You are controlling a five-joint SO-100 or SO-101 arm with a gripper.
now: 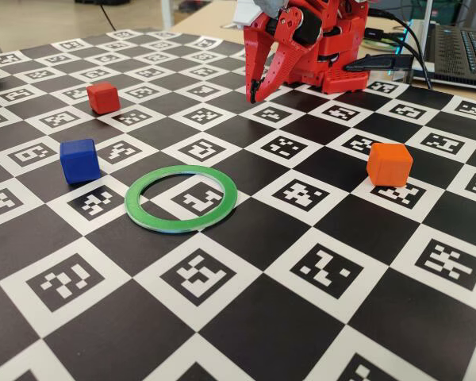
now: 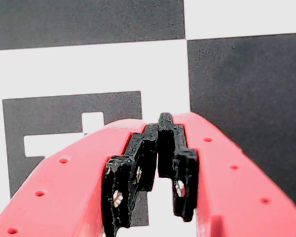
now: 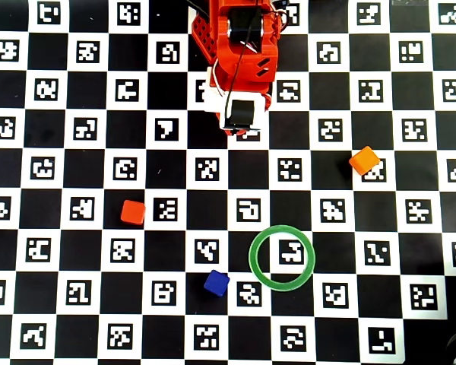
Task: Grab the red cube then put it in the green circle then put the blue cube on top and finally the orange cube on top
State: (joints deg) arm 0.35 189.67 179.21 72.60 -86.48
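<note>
Green circle lay nearest and open, with the blue cube just left, the orange cube well right, the red cube farther back, and the gripper hung behind, fingers together, holding nothing.

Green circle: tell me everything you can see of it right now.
The green circle is a thin, flat ring with a pale edge, plastic by the look of it. It lies flat on the checkered marker board, open in the middle, framing a white marker square. It is empty and nothing touches it. In the fixed view the blue cube sits apart to its left; in the overhead view it lies below the arm.
</note>
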